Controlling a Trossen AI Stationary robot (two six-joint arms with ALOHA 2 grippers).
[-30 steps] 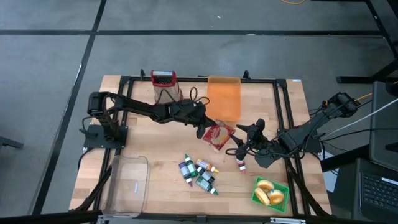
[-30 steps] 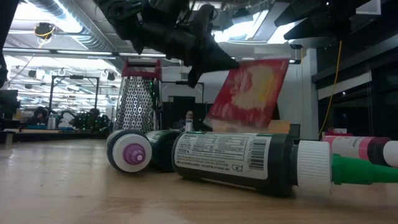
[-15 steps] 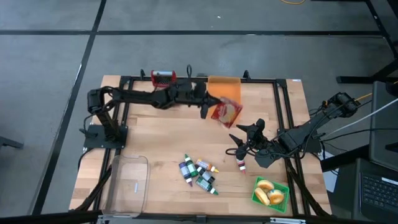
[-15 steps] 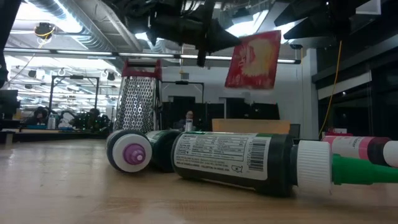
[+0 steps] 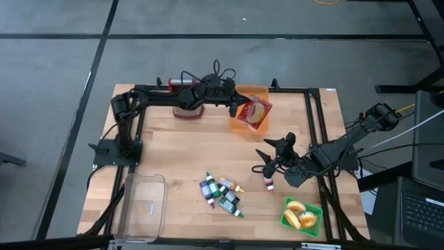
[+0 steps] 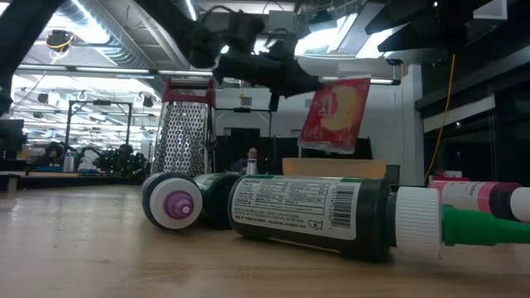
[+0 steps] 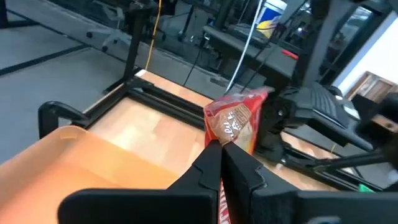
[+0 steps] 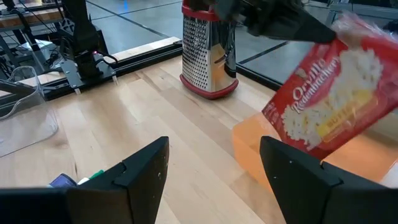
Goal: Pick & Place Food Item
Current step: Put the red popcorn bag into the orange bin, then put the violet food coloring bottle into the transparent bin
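Above the orange tray (image 5: 243,119) at the table's far edge: popcorn bag (image 5: 253,112) hanging by its top from the left gripper (image 5: 234,105), pinched tight and poised to go down into the tray. Beside the tray, a grater (image 5: 186,104). Nearer than the tray, right gripper (image 5: 265,159) part open, empty, waiting. On the bag: "Orville Redenbacher's".

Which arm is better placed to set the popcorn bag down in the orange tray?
The left. Its hand is already shut on the popcorn bag, holding it above the orange tray. The right hand waits open, nearer the table's middle.
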